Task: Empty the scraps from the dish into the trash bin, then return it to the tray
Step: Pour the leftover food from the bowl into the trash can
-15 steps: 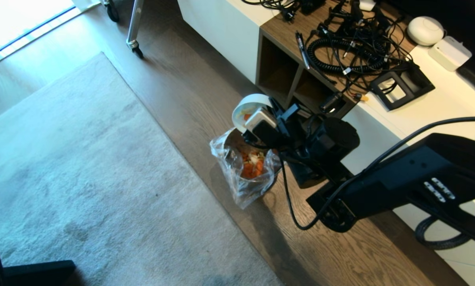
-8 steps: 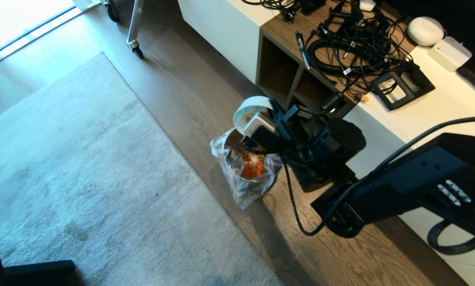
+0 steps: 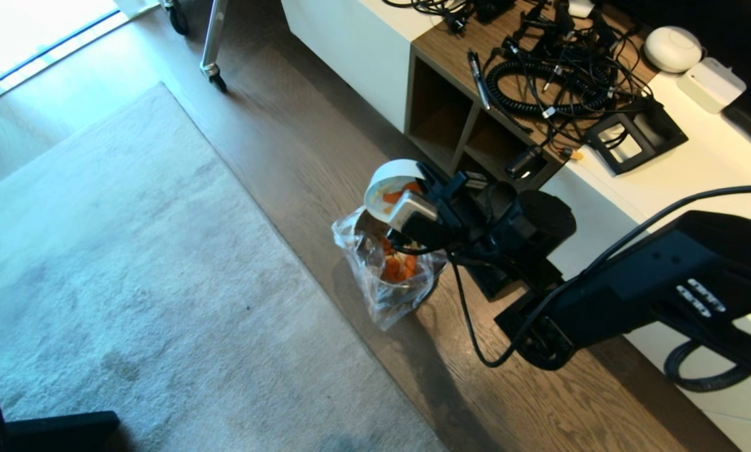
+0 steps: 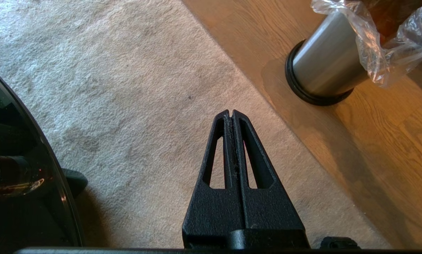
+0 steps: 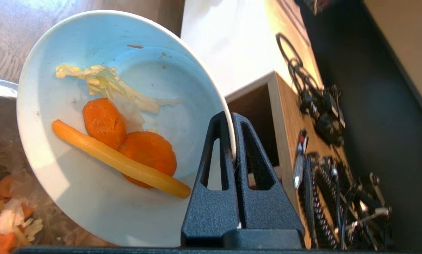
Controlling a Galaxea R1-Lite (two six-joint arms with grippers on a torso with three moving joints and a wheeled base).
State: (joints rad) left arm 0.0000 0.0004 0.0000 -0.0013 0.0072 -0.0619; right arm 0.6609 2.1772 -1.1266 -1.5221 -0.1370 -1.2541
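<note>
Right gripper (image 5: 232,120) clamps the dish (image 5: 101,116) by its rim, one finger inside, one outside. The dish is tipped steeply on edge, mouth facing the bin (image 3: 391,263), hanging just above the bin's rim at its 12 o'clock in the head view. Scraps (image 5: 126,148) cling inside the dish: two carrot rounds, a long yellow-orange strip across them, pale shreds above. More orange and pale bits (image 3: 397,263) lie in the bin's clear liner (image 3: 375,295). The bin stands on the wood floor (image 3: 325,150), between the rug (image 3: 130,270) at its 9 o'clock and the cabinet (image 3: 450,81) with its cable tangle (image 3: 551,75) at 1 o'clock. Left gripper (image 4: 232,116) hangs over the rug, fingers pressed together, holding nothing, the bin at its 2 o'clock.
</note>
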